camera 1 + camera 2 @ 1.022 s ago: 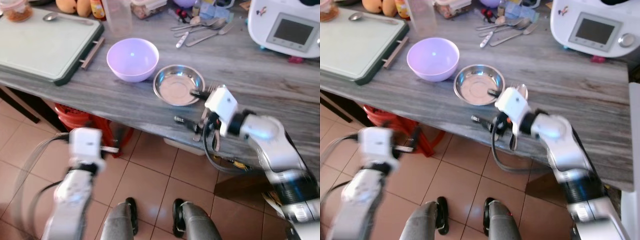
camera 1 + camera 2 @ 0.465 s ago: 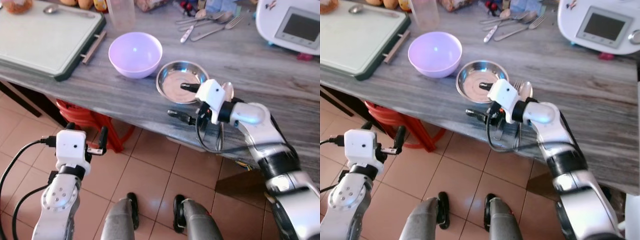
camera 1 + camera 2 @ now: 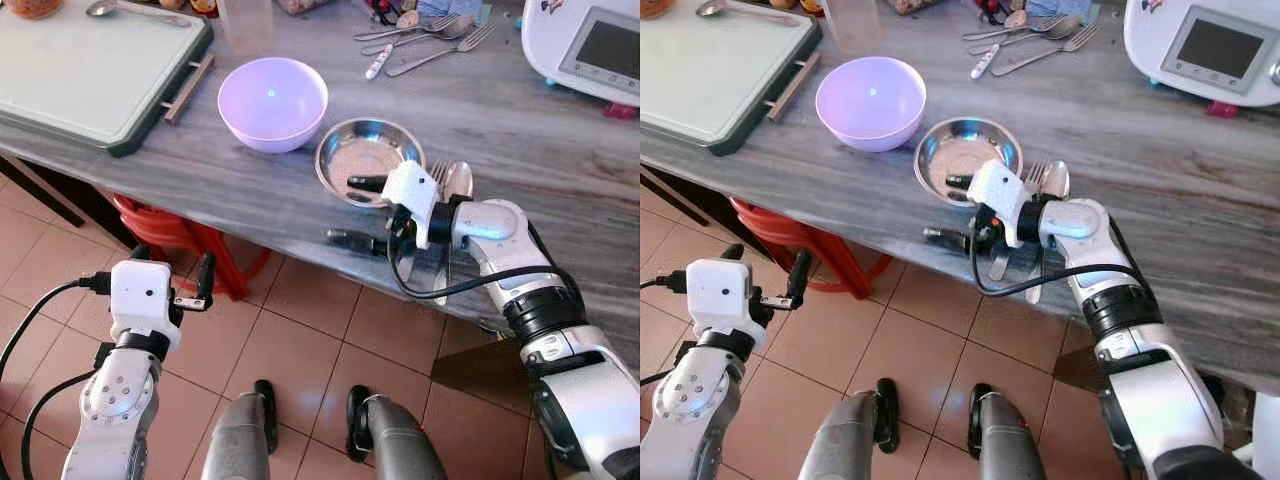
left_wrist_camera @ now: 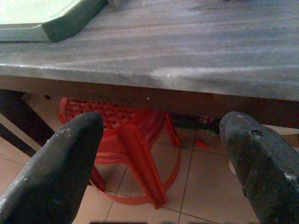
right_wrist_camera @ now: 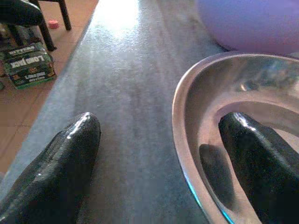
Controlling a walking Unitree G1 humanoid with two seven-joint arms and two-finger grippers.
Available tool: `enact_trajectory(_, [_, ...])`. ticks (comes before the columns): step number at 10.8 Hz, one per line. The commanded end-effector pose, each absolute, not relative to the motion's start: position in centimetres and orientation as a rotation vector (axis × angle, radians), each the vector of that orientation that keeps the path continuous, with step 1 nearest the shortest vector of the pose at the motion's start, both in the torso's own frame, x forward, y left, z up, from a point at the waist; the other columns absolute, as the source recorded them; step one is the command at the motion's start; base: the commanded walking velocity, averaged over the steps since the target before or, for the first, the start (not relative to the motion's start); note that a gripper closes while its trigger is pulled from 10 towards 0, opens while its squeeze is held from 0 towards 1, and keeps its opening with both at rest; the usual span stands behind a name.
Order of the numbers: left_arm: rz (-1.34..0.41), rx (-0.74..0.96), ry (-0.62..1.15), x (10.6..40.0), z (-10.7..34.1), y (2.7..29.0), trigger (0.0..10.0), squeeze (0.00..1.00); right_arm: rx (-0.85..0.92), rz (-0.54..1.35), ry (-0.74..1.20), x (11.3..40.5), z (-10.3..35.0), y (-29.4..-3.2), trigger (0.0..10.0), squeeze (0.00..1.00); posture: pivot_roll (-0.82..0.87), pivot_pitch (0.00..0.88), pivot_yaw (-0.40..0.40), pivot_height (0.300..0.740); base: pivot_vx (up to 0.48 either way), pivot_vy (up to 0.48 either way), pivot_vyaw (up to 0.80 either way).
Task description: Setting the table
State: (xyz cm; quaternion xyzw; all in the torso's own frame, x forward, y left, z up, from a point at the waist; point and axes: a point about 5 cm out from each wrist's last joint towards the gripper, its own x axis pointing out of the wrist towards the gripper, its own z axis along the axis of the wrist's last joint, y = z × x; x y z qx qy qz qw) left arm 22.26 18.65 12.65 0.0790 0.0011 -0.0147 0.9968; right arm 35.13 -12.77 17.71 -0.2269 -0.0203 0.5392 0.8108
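1. The steel bowl sits on the grey wood-grain surface near its front edge, just beside and to the right of the lilac bowl; the two rims are close, and whether they touch cannot be told.
2. The right gripper is at the steel bowl's near rim with its jaws open: one black finger reaches inside the bowl, the other is outside it over the bare surface, so the rim lies between them.
3. A fork and a spoon lie side by side on the surface just right of the steel bowl, partly hidden by the right arm's wrist.
4. Further back, a cluster of loose cutlery lies on the surface, and a white appliance with a screen stands at the far right.
5. A pale green cutting board with a dark rim lies on the surface to the left; a spoon on the board rests at its far edge.
6. The left gripper hangs low in front of the surface, over the tiled floor, jaws open and holding nothing.
7. A red plastic stool stands under the surface.
8. The robot's two legs stand on the floor tiles.
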Motion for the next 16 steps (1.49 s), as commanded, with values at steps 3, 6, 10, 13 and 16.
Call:
enact_trajectory(3, [-0.037, 0.159, 0.013, 22.2, 12.5, 18.6, 10.0, 0.00, -0.455, 1.223, -0.043, 34.7, 18.0, -12.5, 10.0, 0.00, 0.06, 0.322, 0.025, 0.740, 0.000, 0.000, 0.00])
enact_trajectory(6, [-0.039, 0.156, 0.011, 22.5, 12.5, 18.5, 10.0, 0.00, -0.437, 1.250, -0.067, 34.6, 18.6, -12.3, 10.0, 0.00, 0.06, 0.316, 0.024, 0.740, 0.000, 0.000, 0.00])
enact_trajectory(10, [-0.041, 0.156, 0.012, 22.6, 12.5, 18.3, 10.0, 0.00, -0.353, 1.300, -0.068, 33.9, 18.7, -11.6, 10.0, 0.00, 0.06, 0.311, 0.026, 0.740, 0.000, 0.000, 0.00])
enact_trajectory(13, [-0.043, 0.155, 0.015, 22.6, 12.5, 18.3, 10.0, 0.00, -0.305, 1.326, -0.060, 33.6, 18.9, -11.4, 10.0, 0.00, 0.06, 0.309, 0.024, 0.740, 0.000, 0.000, 0.00])
enact_trajectory(16, [-0.042, 0.153, 0.015, 22.7, 12.4, 18.2, 10.0, 0.00, -0.267, 1.362, -0.047, 33.1, 19.1, -11.0, 10.0, 0.00, 0.06, 0.304, 0.022, 0.740, 0.000, 0.000, 0.00])
